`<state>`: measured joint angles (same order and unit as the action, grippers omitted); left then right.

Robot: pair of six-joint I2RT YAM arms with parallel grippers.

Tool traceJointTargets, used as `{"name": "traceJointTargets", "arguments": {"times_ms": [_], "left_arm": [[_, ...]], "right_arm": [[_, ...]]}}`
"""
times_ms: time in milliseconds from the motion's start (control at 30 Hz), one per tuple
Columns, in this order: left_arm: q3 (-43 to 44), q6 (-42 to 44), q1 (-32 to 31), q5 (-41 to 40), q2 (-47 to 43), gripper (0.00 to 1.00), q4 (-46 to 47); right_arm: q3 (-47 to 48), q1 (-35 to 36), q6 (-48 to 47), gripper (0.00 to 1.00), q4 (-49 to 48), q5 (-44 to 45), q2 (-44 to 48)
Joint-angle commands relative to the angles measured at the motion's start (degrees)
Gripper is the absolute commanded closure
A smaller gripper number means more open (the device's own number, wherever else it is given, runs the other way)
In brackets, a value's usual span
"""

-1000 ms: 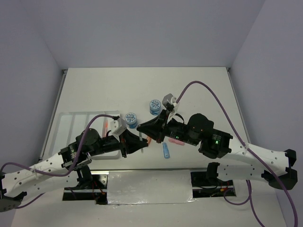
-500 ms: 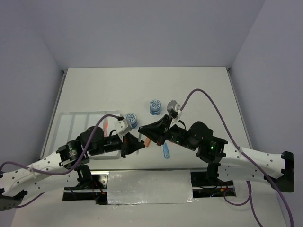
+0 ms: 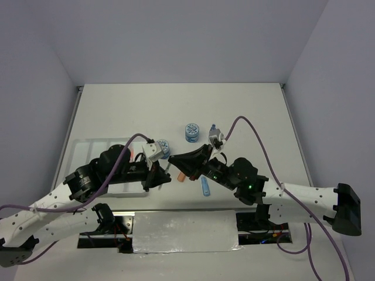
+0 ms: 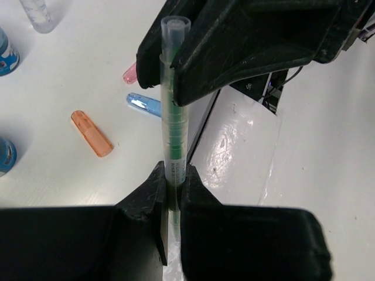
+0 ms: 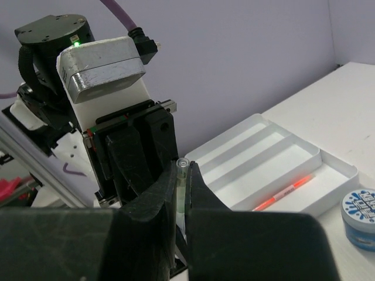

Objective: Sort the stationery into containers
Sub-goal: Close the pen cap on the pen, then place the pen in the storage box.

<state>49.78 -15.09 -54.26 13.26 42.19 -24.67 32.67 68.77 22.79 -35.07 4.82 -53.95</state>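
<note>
Left gripper (image 4: 173, 190) and right gripper (image 5: 180, 187) both clenched on green pen (image 4: 173, 123), centre frame. Risk: mistimed release drops it short of white tray (image 5: 258, 152); opposing pulls bend it.

Glossy white plastic tray (image 5: 265, 150)

Top camera overlooks the table (image 3: 246, 105); close wrist cameras face each other, sharing the green pen (image 4: 173, 126).
</note>
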Motion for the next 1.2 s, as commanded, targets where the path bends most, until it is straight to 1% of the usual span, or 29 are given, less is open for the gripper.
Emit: {"name": "traceJointTargets", "arguments": {"times_ms": [0, 100, 200, 233, 267, 300, 333, 400, 433, 467, 500, 533, 567, 633, 667, 700, 733, 767, 800, 833, 867, 900, 1000, 1033, 1100, 1167], "left_arm": [[11.65, 0.59, 3.63, 4.83, -0.8, 1.0, 24.93], [11.75, 0.41, 5.92, 6.25, -0.71, 1.0, 25.54], [8.94, 0.94, 6.01, 1.79, -1.32, 1.0, 24.84], [5.71, -0.1, 6.01, -2.14, -2.11, 1.0, 23.19], [3.94, -0.98, 6.01, -4.27, -2.64, 1.0, 22.82], [1.92, -2.12, 6.01, -6.12, -3.25, 1.0, 22.56], [-2.1, -4.14, 6.01, -8.83, -4.65, 1.0, 22.73], [-5.99, -5.73, 6.01, -11.22, -6.06, 1.0, 23.17], [-8.62, -7.04, 6.01, -12.97, -7.12, 1.0, 22.65], [-9.43, -7.49, 6.01, -14.38, -7.47, 1.0, 22.12], [-9.87, -7.84, 6.01, -16.57, -7.74, 1.0, 21.33], [-9.96, -9.07, 6.01, -19.12, -7.74, 1.0, 20.19], [-9.7, -9.69, 6.01, -25.93, -7.31, 1.0, 17.05], [-7.7, -13.27, 6.01, -35.09, -4.25, 1.0, 12.3], [-6.98, -14.43, 6.09, -44.19, -2.57, 1.0, 6.62], [-6.28, -15.66, 6.36, -48.89, -0.47, 1.0, 3.95], [-5.23, -19.06, 6.79, -53.2, 4.25, 1.0, 0.88], [-4.78, -20.23, 7.58, -57.86, 6.65, 1.0, -1.85], [-4.61, -21.28, 10.11, -58.69, 9.28, 1.0, -5.53], [-4.69, -23.03, 12.05, -58.43, 13.31, 1.0, -6.61], [-5.3, -23.31, 13.99, -55.56, 14.83, 1.0, -6.62], [-7.31, -22.88, 17.66, -53.36, 16.59, 1.0, -4.36], [-11.01, -21.21, 22.6, -46.67, 16.69, 1.0, 0.92], [-12.5, -20.68, 23.4, -43.87, 16.69, 1.0, 2.5], [-12.6, -20.68, 24.98, -42.35, 17.56, 0.99, 2.17], [-12.51, -20.33, 25.78, -41.04, 18.44, 0.93, 2.17]], "right_arm": [[-6.04, 2.24, -1.34, 1.0, 21.36, -3.85, -7.56], [-5.68, 2.24, -0.21, 1.0, 21.36, -2.37, -10.47], [-5.42, 2.24, 0.5, 1.0, 19.86, -2.54, -7.93], [-4.72, 2.24, 0.42, 1.0, 21.0, -2.27, -4.79], [-3.67, 2.24, 0.33, 0.98, 22.31, -1.49, -2.93], [-0.79, 2.16, 0.16, 0.77, 23.63, 1.04, -1.08], [0.81, 2.15, -0.11, 0.61, 26.17, 2.64, 2.59], [6.34, 0.59, -0.9, 0.4, 28.38, 6.49, 5.86], [10.88, -0.47, -1.08, 0.26, 30.56, 7.04, 8.23], [13.54, -1.53, -1.42, 0.1, 31.72, 7.39, 9.03], [16.0, -3.62, -2.39, 0.07, 32.95, 7.57, 9.82], [18.72, -4.52, -3.0, 0.02, 35.48, 8.18, 9.92], [23.54, -5.22, -3.36, 0.0, 37.6, 9.15, 10.09], [27.17, -6.54, -4.76, 0.0, 41.81, 13.0, 11.06], [29.02, -6.63, -5.29, 0.0, 42.88, 14.07, 11.67], [29.29, -6.72, -5.73, 0.0, 43.76, 14.95, 13.33], [28.78, -6.81, -6.0, 0.0, 45.16, 15.91, 14.31], [27.9, -6.9, -5.91, 0.0, 45.61, 16.18, 15.45], [26.76, -6.9, -5.65, 0.0, 45.88, 16.45, 18.07], [23.79, -6.9, -5.39, 0.0, 45.62, 16.62, 19.4], [22.19, -6.9, -4.86, 0.0, 45.53, 16.8, 20.8], [20.96, -6.9, -4.6, 0.0, 45.88, 16.98, 22.99], [17.79, -6.9, -3.71, 0.0, 47.63, 16.89, 26.17], [17.09, -6.98, -3.63, 0.0, 48.94, 16.72, 26.88], [16.56, -6.99, -3.8, 0.0, 50.62, 16.1, 28.54], [16.38, -6.99, -4.06, 0.0, 51.24, 15.92, 29.43]]}}
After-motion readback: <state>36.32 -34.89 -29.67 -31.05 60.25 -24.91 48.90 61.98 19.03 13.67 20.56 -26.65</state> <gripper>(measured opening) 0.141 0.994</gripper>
